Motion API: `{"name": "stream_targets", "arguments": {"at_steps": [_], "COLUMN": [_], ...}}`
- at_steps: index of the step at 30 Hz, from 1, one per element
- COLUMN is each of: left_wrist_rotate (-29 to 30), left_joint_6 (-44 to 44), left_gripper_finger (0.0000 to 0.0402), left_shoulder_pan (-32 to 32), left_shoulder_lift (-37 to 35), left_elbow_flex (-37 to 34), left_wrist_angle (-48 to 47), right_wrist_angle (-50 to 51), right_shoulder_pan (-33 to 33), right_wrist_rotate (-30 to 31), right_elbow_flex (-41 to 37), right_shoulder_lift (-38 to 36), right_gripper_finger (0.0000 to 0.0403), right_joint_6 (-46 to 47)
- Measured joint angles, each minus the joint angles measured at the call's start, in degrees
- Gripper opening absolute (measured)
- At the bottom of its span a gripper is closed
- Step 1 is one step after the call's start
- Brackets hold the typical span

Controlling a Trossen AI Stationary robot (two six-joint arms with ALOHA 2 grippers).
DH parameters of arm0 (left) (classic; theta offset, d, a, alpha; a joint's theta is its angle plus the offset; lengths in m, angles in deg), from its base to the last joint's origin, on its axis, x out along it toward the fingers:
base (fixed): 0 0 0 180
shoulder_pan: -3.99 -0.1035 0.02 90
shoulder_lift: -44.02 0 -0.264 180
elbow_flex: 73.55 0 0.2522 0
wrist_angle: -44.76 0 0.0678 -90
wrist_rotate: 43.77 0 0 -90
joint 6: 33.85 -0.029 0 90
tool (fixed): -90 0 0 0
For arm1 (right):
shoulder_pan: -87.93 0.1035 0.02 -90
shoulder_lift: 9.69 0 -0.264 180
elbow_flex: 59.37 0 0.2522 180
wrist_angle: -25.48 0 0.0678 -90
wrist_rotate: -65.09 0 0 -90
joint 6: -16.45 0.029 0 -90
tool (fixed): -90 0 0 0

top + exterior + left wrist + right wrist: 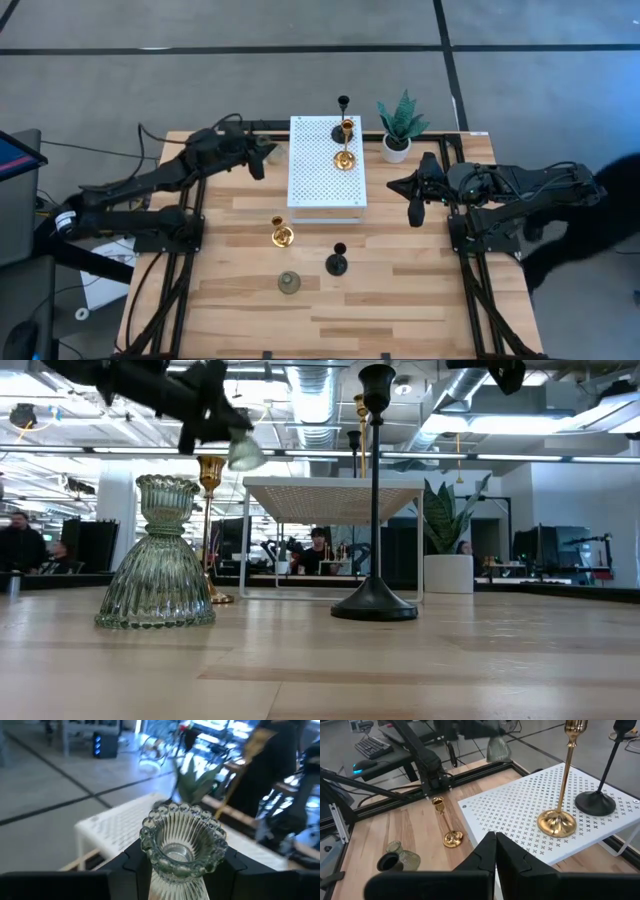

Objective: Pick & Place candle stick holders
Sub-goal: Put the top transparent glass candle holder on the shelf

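Observation:
A pale grey-green glass candle stick holder (182, 840) hangs in the air beside the left edge of the white perforated shelf (327, 190), with my left gripper (268, 155) shut on it. One gold holder (345, 158) and one black holder (343, 128) stand on the shelf on their round bases. On the table stand another gold holder (282, 235), a black one (337, 263) and a second grey-green one (289, 283). My right gripper (414, 205) hovers shut and empty to the right of the shelf. My left gripper pinches the glass holder's ribbed body just below its beaded cup (175, 875) between its two fingers (132, 865). The fingers come in level from the table's left side. The holder stays upright, cup up, lifted clear of table and shelf (498, 749).
A green potted plant (400, 125) in a white pot stands at the shelf's far right corner. The shelf's left half is bare. Wooden table lies bare to the right of the near holders. People and desks show in the room beyond.

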Motion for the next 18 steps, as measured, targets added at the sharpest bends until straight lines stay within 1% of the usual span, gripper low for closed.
{"name": "stream_targets", "arguments": {"at_steps": [5,9,14,18], "left_wrist_rotate": [0.10,2.61,8.73,16.55], "left_joint_6": [0.02,0.34,-2.38,-7.66], "left_gripper_finger": [0.0131,0.0131,0.0131,0.0131], "left_shoulder_pan": [5.58,11.52,20.04,26.08], "left_shoulder_lift": [0.49,2.81,9.17,14.92], "left_elbow_flex": [3.05,4.61,7.65,12.27], "left_wrist_angle": [0.01,-0.06,-0.10,-0.06], "right_wrist_angle": [0.01,0.07,0.14,0.14], "right_shoulder_pan": [-0.01,0.00,-0.01,0.01], "right_wrist_rotate": [0.00,0.00,0.00,0.00], "right_elbow_flex": [0.00,0.00,0.00,0.00], "right_shoulder_lift": [0.00,0.00,0.00,-0.01], "right_gripper_finger": [0.0000,0.0000,0.0000,0.0000], "right_joint_6": [0.00,0.00,0.00,0.00]}}
